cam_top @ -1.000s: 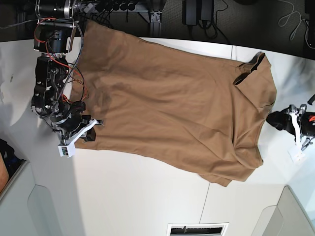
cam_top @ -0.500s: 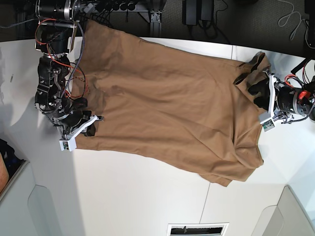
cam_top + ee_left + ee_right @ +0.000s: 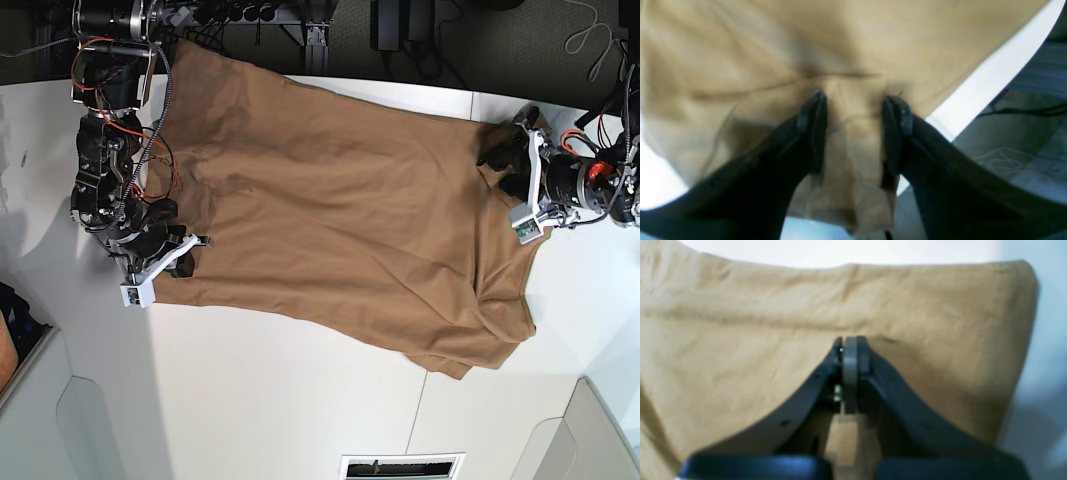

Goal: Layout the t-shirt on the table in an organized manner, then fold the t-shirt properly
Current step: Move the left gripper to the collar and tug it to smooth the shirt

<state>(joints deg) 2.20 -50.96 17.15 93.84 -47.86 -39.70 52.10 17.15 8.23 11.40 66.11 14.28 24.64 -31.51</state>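
Left pincer [image 3: 853, 103] straddling t-shirt [image 3: 340, 200], right pincer [image 3: 850, 346] clamped

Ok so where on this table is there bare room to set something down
The widest bare stretch of the white smooth table lies below the tan-brown cloth t-shirt, along its lower edge in the base view. A narrower strip lies beside the shirt's far right. It is crowded at both ends, where the right gripper and left gripper sit on the cloth.

The t-shirt [image 3: 340, 210] is soft matt tan cloth, lightly creased, lying on a smooth white surface [image 3: 260, 400] with a faint sheen.
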